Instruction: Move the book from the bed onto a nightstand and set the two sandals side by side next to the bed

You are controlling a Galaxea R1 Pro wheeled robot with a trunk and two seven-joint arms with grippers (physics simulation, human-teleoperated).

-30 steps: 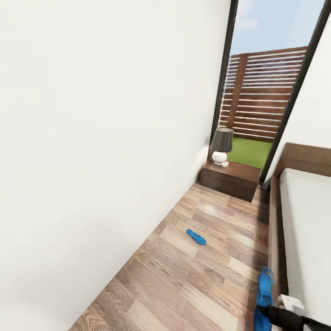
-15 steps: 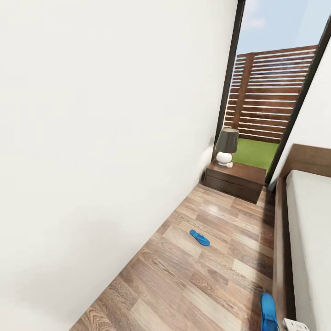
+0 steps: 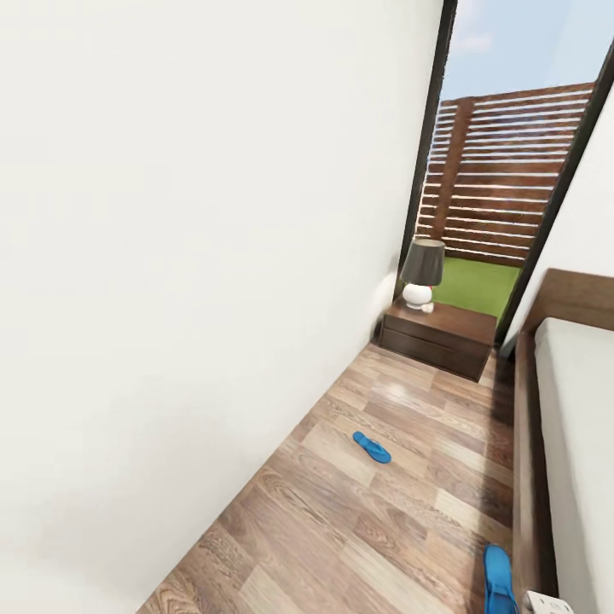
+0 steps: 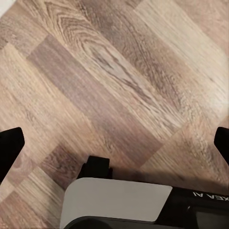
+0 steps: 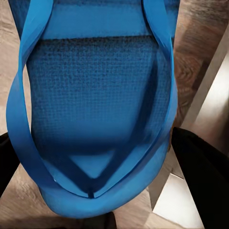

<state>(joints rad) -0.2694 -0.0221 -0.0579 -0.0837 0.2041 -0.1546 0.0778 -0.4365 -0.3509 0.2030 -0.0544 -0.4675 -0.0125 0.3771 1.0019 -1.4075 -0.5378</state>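
Note:
One blue sandal [image 3: 372,447] lies flat on the wood floor between the white wall and the bed [image 3: 583,426]. The second blue sandal [image 3: 499,582] shows at the head view's bottom edge, close beside the bed's dark frame [image 3: 528,460]. In the right wrist view this sandal [image 5: 95,95] is seen very close, with my right gripper [image 5: 102,157] shut on it and a dark finger on each side. My left gripper [image 4: 114,143] hangs open over bare floor planks. A dark-brown nightstand [image 3: 439,338] stands at the far end under the window. The book is out of view.
A grey-shaded lamp [image 3: 422,271] stands on the nightstand. The white wall [image 3: 188,256] runs close along the left, leaving a narrow floor strip beside the bed. A tall black-framed window [image 3: 503,179] looks onto a slatted fence. The robot's base [image 4: 119,205] sits below the left gripper.
The camera has shifted, so the whole scene slid a little right and down. The held sandal and right arm sank toward the picture's bottom edge. The floor sandal has stayed put.

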